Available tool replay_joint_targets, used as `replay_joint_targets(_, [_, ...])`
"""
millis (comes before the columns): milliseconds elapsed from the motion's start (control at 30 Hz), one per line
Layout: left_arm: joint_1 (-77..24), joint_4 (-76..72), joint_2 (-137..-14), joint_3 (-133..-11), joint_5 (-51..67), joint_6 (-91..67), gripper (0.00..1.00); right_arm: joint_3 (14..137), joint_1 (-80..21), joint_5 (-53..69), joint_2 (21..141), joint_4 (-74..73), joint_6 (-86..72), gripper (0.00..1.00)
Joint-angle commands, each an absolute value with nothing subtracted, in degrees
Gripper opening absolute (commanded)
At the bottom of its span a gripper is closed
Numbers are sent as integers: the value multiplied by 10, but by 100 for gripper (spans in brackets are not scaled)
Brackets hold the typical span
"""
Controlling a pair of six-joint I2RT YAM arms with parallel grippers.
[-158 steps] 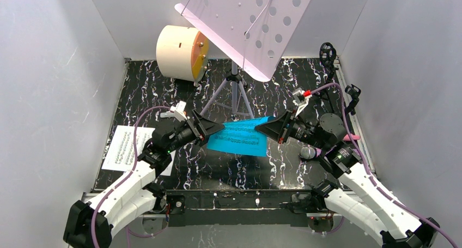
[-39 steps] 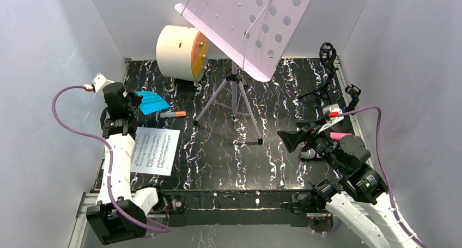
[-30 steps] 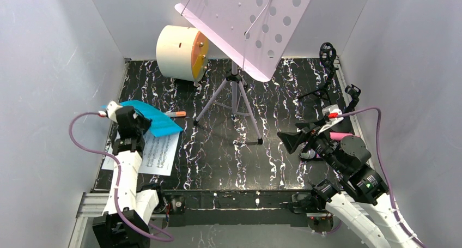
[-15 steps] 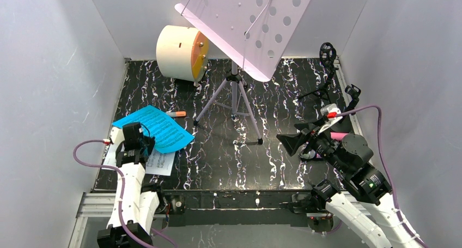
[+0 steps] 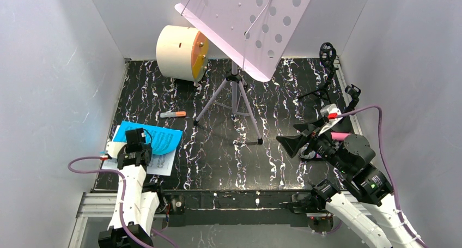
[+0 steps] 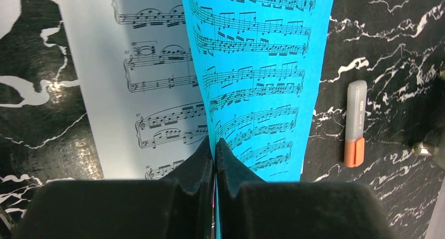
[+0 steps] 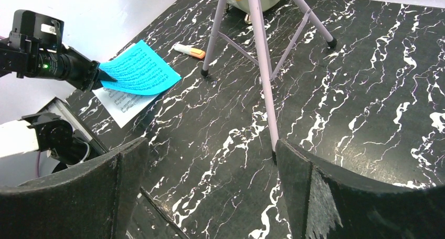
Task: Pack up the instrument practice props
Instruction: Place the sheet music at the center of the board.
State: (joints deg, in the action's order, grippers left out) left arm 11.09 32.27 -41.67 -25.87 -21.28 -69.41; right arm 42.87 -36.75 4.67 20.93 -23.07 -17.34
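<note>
My left gripper is shut on the near edge of the blue sheet-music page. The page hangs low over the white sheet-music page at the near left of the table. From the right wrist view the same left gripper pinches the blue page. My right gripper hovers open and holds nothing, near a leg of the lilac music rack. A pink microphone lies behind my right arm. Two black mic tripods stand at the far right.
The music rack's tripod legs stand mid-table. A cream drum with an orange face lies on its side at the back left. A small orange marker lies just beyond the pages. Grey walls close three sides.
My left arm has carried the blue page from the far left back toward the near edge and lowered it over the white page. The right arm has let go of the page and moved away.
</note>
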Motion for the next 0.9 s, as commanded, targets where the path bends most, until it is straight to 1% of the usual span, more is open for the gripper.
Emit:
replay_joint_targets(0, [113,366,-406,-256,-274,-750,2,451,-366,54,195,-222,-153,99])
replay_joint_targets(233, [113,364,-401,-248,-288,-723,1,440,-366,49,168,-221,-140,99])
replay_joint_targets(467, [113,384,-384,-232,-317,-743,2,430,-366,52,161,-216,-135,99])
replay_joint_targets(600, [113,364,-387,-222,-302,-741,2,426,-366,52,158,-216,-135,99])
replay_joint_targets(667, [113,357,-387,-218,-289,-747,4,424,-366,51,155,-216,-136,99])
replay_joint_targets(867, [113,337,-394,-215,-268,-768,4,419,-365,52,152,-215,-140,99])
